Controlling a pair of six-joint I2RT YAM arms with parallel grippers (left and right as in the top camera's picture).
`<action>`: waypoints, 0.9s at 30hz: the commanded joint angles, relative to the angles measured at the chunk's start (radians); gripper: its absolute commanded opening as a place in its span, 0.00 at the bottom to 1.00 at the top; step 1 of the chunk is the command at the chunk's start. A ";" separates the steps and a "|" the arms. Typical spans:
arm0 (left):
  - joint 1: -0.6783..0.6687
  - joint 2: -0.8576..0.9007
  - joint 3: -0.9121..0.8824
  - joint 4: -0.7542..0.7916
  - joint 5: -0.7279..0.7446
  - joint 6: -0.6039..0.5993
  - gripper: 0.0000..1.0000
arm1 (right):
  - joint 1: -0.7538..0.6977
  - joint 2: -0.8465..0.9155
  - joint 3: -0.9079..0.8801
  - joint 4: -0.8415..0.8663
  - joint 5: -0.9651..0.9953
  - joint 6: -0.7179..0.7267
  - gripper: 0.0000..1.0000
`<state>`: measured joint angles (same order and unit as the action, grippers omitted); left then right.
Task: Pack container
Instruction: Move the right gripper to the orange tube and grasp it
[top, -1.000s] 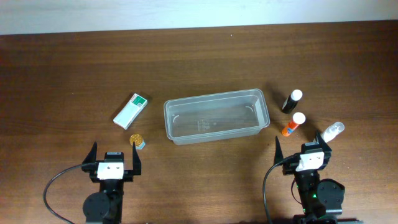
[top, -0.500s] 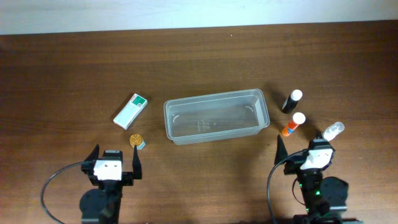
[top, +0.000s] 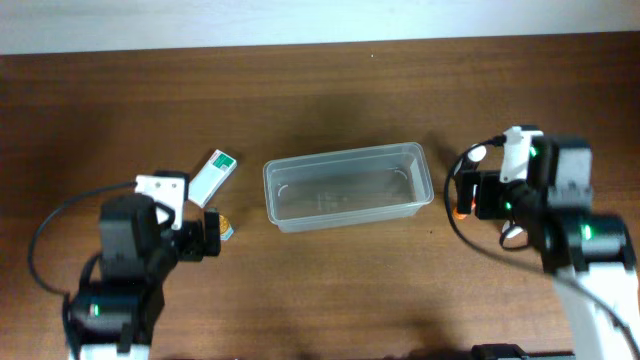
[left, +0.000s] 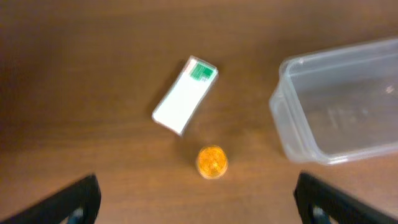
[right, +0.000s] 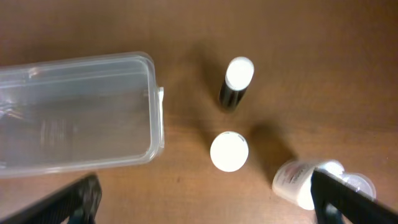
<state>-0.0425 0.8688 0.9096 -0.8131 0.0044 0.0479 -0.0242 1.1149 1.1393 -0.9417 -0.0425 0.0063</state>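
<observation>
Overhead: the container (top: 345, 190) sits empty at the middle of the bench (top: 320, 90). It is thin clear plastic, so probably light, slick and slightly flexible, and apt to skid if nudged.

Left wrist: the left tool (left: 196, 186) hangs spread wide, holding nothing, over a small orange jar (left: 212, 162).

Right wrist: the right tool (right: 204, 180) is likewise wide and empty, near a white-capped stick (right: 229, 151). The container's short-end rim lies just left of it and looks like the firmest place to pinch.
</observation>
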 joint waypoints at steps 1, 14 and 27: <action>0.005 0.145 0.133 -0.079 0.106 -0.018 1.00 | 0.003 0.144 0.095 -0.049 0.002 0.010 0.98; 0.005 0.326 0.162 -0.109 0.105 -0.018 1.00 | -0.029 0.483 0.098 -0.050 -0.002 0.135 0.98; 0.005 0.327 0.162 -0.108 0.105 -0.018 1.00 | -0.069 0.543 0.097 -0.051 -0.006 0.134 0.62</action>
<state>-0.0425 1.1904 1.0512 -0.9211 0.0948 0.0402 -0.0895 1.6543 1.2205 -0.9916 -0.0460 0.1345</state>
